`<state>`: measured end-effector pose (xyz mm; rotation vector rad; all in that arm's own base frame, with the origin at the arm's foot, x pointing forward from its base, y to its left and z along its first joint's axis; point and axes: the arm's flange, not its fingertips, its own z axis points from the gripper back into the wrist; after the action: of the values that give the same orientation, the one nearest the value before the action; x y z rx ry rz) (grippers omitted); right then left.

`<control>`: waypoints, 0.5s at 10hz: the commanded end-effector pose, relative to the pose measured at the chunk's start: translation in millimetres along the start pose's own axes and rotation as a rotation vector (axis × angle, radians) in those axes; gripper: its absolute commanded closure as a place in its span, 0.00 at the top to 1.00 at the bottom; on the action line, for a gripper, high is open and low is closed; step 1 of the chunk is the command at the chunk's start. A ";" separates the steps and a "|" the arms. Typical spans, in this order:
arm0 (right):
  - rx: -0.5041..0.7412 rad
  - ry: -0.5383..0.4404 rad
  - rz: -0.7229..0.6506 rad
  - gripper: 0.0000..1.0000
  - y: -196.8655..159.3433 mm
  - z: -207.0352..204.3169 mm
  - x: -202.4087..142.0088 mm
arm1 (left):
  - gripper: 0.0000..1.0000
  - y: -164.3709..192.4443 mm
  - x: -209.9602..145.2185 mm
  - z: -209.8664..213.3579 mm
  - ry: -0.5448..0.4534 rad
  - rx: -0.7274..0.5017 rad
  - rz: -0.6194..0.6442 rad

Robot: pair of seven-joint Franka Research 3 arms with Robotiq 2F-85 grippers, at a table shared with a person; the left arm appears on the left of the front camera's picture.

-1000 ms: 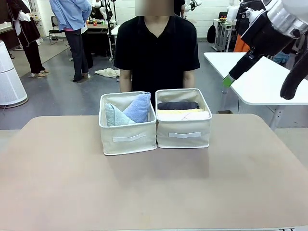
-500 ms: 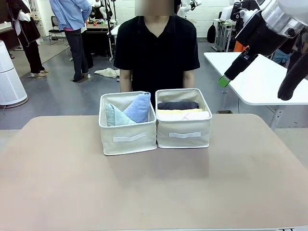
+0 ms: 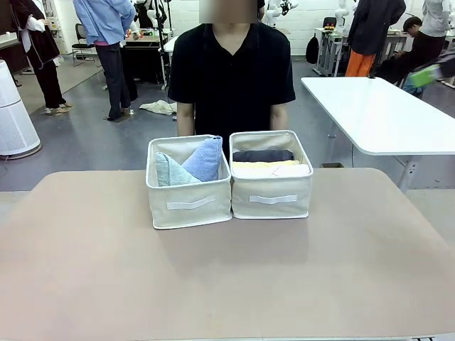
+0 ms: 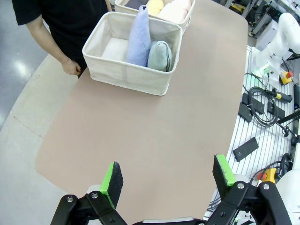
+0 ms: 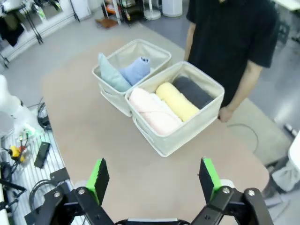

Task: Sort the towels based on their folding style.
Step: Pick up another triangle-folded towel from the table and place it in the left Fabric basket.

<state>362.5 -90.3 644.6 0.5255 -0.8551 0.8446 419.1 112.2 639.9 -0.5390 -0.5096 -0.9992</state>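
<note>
While the two bins stand as before: the right arm has changed most against the earlier front pictures.

Right arm: one second ago it filled the upper right of the front view, with a green pad hanging over the white side table; now it is gone from there.

Right end effector (image 5: 154, 180): released, both green-padded fingers wide apart, nothing between them; it hangs high above the bench, looking down on both bins.

Left end effector (image 4: 169, 177): released too, fingers wide apart and empty, high above the bare near part of the bench.

Bench (image 3: 213, 277): tan top, same as in the earlier pictures.

Left bin (image 3: 189, 204): beige fabric, touching the right bin side by side, at the far middle of the bench; not moved.

Right bin (image 3: 271, 199): beige fabric, just before the person; not moved.

Pale mint towel (image 3: 168, 172): cone form, upright in the left bin, leaning beside the blue one.

Periwinkle-blue towel (image 3: 205, 159): cone form, in the left bin, touching the mint one.

Dark grey towel (image 3: 262, 155): rolled, lying in the right bin at its far side.

Yellow towel (image 3: 259, 165): rolled, in the middle of the right bin, between grey and pink.

Pink towel (image 5: 153, 112): rolled, at the near side of the right bin, touching the yellow one.

Person (image 3: 232, 74): black shirt, standing at the far edge behind the bins, arms down; same place as before.
</note>
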 end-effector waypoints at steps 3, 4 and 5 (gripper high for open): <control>0.157 -0.042 0.032 1.00 -18.9 66.5 -28.2 | 1.00 -1.8 1.5 -2.1 -0.008 0.006 -0.002; 0.135 -0.051 0.013 1.00 -25.1 74.4 -33.2 | 1.00 -1.8 1.5 -2.1 -0.008 0.006 -0.002; 0.134 -0.036 0.007 1.00 -29.7 74.5 -37.9 | 1.00 -1.8 1.5 -2.1 -0.008 0.006 -0.002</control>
<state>327.7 -172.9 656.9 0.6587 -0.8393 0.8980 419.2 112.1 640.0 -0.5389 -0.5096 -0.9995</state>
